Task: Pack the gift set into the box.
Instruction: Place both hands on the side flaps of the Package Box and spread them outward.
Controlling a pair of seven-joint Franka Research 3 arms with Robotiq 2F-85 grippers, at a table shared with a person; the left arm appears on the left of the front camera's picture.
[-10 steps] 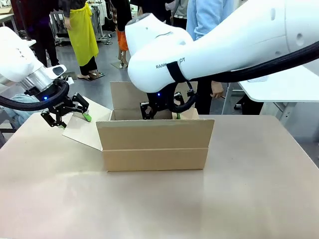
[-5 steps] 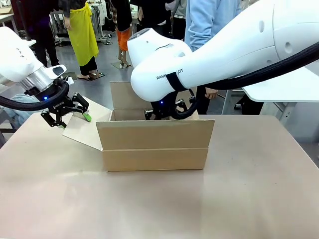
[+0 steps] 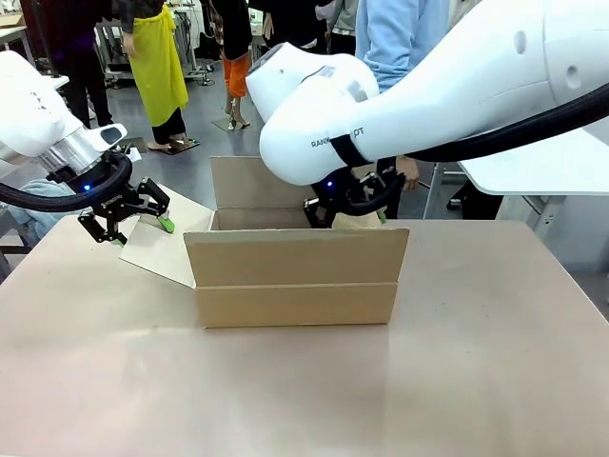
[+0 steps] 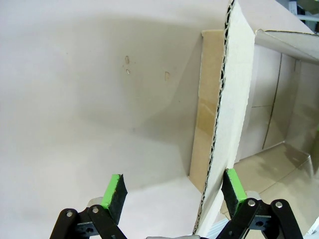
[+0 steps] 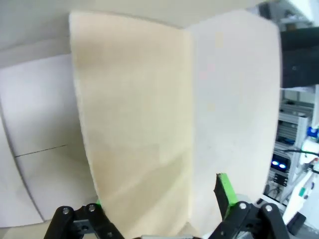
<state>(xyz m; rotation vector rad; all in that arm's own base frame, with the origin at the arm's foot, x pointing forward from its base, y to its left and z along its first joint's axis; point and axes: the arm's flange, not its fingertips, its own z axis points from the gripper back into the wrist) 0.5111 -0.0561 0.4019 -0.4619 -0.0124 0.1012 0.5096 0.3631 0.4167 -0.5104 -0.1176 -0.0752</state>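
Up front, a matte tan table [image 3: 304,400], marked with 3 small scuffs [image 4: 128,71] in the left wrist view. Standing behind its far edge, a person in a light blue top [image 3: 395,38]; farther off on the grey floor [image 3: 195,133], a person in a yellow apron [image 3: 157,67]. At right, a white table [image 3: 542,167].

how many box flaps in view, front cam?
4. Front flap upright on the near side; back flap upright behind it; left flap splayed outward between the left claw's fingers; right flap at the right claw, mostly hidden.
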